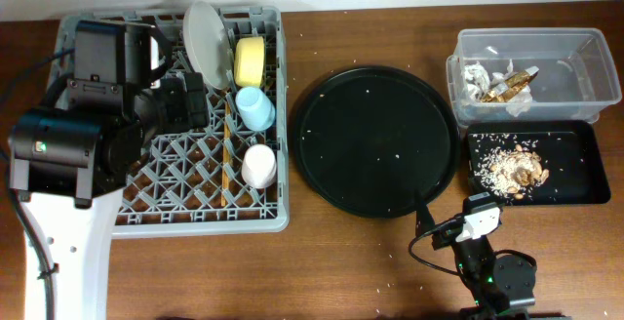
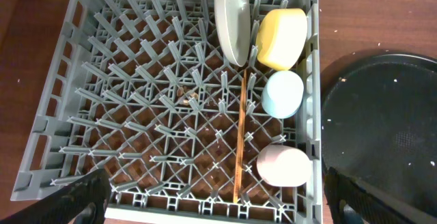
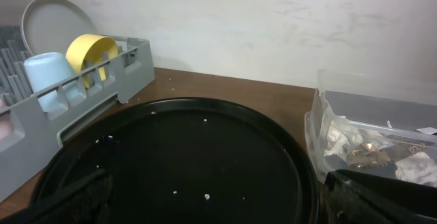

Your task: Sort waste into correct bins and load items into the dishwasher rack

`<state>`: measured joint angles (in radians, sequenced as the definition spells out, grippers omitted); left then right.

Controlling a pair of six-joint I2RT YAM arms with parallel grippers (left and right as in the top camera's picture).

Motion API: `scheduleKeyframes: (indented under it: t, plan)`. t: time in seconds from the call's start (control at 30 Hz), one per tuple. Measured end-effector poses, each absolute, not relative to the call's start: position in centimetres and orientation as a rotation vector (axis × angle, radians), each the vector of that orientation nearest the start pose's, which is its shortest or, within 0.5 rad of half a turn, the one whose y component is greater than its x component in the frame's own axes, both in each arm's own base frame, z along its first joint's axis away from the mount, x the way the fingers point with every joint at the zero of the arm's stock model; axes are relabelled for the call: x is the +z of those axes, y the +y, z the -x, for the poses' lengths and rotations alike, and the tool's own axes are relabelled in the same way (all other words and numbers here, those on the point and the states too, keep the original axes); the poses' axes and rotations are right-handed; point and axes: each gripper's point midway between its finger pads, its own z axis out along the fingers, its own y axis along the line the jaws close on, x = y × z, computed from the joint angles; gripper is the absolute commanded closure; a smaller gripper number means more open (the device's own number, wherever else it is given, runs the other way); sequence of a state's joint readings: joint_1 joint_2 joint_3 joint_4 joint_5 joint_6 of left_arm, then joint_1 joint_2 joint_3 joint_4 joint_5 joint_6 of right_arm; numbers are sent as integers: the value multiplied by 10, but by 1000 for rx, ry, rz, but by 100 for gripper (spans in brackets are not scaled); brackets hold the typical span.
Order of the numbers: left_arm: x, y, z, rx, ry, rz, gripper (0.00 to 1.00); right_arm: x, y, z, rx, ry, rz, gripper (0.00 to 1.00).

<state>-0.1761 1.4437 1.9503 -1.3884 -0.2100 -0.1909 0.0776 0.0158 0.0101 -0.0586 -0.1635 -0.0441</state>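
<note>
The grey dishwasher rack (image 1: 146, 198) at the left holds the pale plate (image 1: 205, 37) on edge, the yellow bowl (image 1: 250, 60), the light blue cup (image 1: 255, 107), the pinkish-white cup (image 1: 259, 166) and wooden chopsticks (image 1: 227, 154). My left gripper (image 1: 188, 98) hovers over the rack, open and empty; in the left wrist view (image 2: 218, 207) its fingers show at the bottom corners. The clear tub (image 1: 575, 52) holds napkins and the shiny wrapper (image 1: 509, 86). The black rectangular tray (image 1: 575, 179) holds food scraps (image 1: 512, 169). My right gripper (image 1: 448, 215) is open and empty at the round tray's near edge.
The large round black tray (image 1: 375, 140) lies in the middle with a few crumbs on it; it fills the lower middle of the right wrist view (image 3: 205, 156). Small crumbs dot the wooden table. A wall stands behind the table.
</note>
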Motion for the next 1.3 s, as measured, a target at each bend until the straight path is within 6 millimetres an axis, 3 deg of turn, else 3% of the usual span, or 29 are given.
scheduleKeyframes:
  t: [0.47,0.7,0.83,1.07,1.3]
  plan:
    - [356,-19,-318,112,2456,110,1,161,47,-242,159,1621,225,2]
    - [377,-16,-305,38,2198,135,1,161,47,-242,159,1621,224,2]
    - [352,-13,-289,-2,2051,150,1,161,47,-242,159,1621,224,1]
    - [277,6,-250,-7,1885,210,1,161,47,-242,159,1621,224,1]
    - [229,15,-242,-26,1691,244,1,161,47,-242,159,1621,225,2]
